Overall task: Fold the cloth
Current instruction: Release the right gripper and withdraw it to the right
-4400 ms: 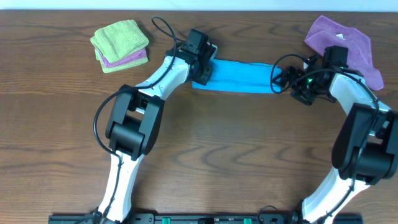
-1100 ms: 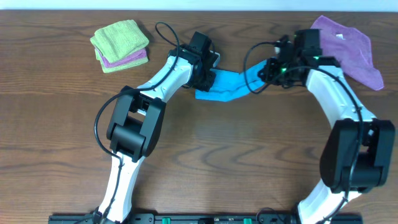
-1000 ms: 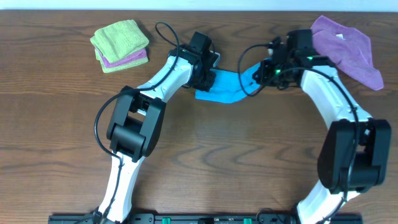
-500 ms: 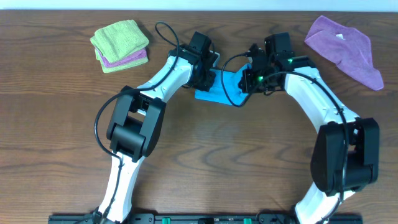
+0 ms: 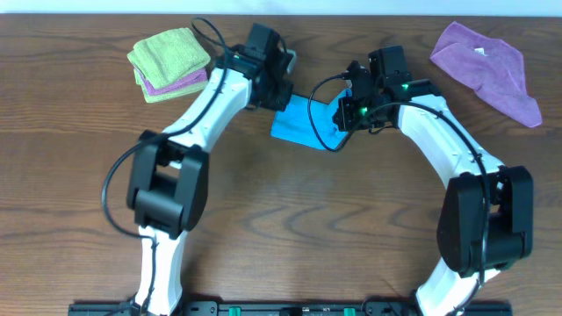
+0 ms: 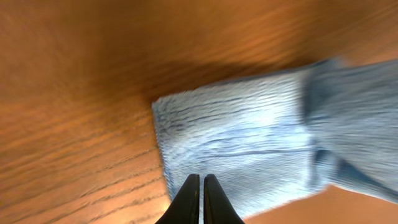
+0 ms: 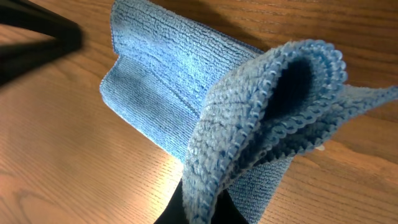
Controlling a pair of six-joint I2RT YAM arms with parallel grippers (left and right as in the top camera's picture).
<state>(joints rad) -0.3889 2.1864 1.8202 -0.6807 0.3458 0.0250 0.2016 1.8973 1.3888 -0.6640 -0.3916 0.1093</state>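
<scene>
The cloth (image 5: 297, 123) lies at the middle of the counter (image 5: 290, 219), toward its far side. One part rests flat on the wood. The other part is drawn up off the wood at its right end.

On the right wrist view, the raised part curls over into an open loop, its looped hem running round the rim. The flat part below shows a straight stitched edge and a rounded corner. The right tool (image 7: 201, 200) is closed on the bunched fabric at the foot of that loop.

The left tool (image 6: 199, 178) has its two tips pressed together with nothing seen between them. It sits over the cloth's flat part, just inside its left edge.

Bare wood stretches on the near side of the cloth, between the two arms. A green folded cloth (image 5: 169, 51) sits well apart to the left. A purple cloth (image 5: 487, 57) lies well apart to the right.
</scene>
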